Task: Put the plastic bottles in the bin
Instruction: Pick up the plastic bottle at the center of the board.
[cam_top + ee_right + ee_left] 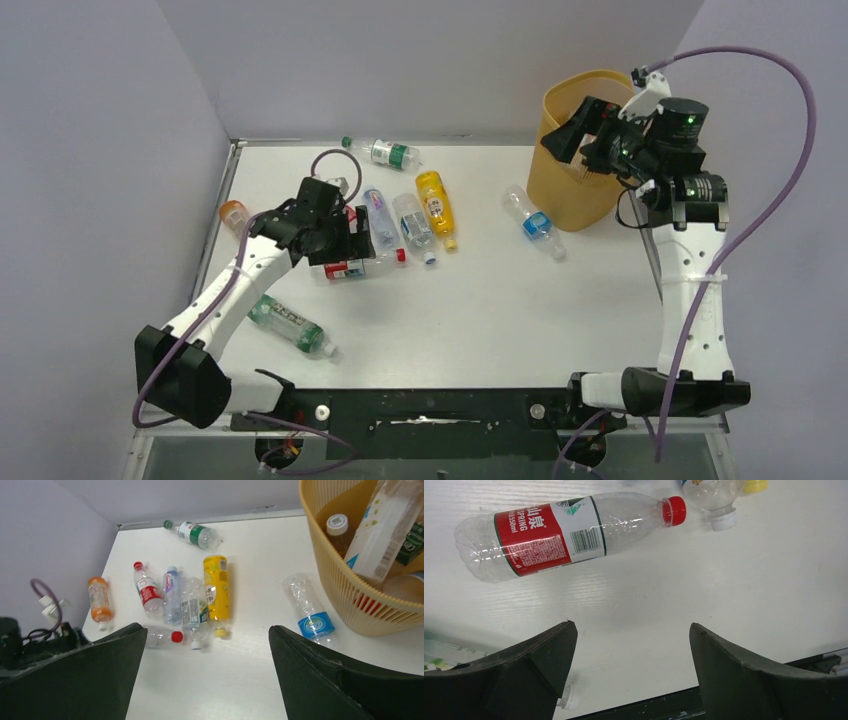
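The yellow-orange bin (560,185) stands at the back right and holds several bottles, seen in the right wrist view (382,530). My right gripper (573,137) hangs open and empty over the bin's rim (320,575). My left gripper (345,240) is open and empty, well above the table beside a clear red-labelled bottle (559,527) with a red cap. A yellow bottle (435,205), two clear bottles (380,215) and a blue-labelled clear bottle (533,222) lie mid-table.
A green-capped bottle (385,152) lies by the back edge. An orange bottle (234,214) lies at the left edge. A green-labelled bottle (290,325) lies near the left arm. Walls close in the table at the back and left.
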### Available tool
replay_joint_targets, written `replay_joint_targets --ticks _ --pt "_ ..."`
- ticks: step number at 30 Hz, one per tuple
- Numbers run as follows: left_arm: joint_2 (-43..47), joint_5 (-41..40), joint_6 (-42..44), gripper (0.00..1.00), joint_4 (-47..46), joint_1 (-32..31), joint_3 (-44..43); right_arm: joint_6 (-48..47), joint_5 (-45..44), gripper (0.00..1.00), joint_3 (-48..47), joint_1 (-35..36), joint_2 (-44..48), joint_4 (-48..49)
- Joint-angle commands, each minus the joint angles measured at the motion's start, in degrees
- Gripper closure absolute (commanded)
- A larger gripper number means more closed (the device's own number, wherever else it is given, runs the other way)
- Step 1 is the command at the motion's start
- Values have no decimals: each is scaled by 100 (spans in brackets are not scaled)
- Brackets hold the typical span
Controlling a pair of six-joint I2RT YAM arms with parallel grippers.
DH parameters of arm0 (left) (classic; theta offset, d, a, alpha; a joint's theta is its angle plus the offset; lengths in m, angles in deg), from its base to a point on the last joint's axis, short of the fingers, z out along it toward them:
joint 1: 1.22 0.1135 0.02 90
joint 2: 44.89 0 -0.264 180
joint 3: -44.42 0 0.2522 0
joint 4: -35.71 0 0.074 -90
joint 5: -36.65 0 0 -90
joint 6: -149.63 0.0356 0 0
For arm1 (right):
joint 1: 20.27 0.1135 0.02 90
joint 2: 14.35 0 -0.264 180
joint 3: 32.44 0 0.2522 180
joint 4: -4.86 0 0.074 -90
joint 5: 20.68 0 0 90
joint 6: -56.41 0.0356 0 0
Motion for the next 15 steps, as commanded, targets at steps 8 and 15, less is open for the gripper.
replay_joint_targets --ticks 8,15 --pt "-757 -82 -79 16 -604 -35 -250 -4 -236 0 1743 753 1175 308" --pt "-583 -156 -341 16 -749 -243 -125 56 -984 9 2701 1911 1207 559"
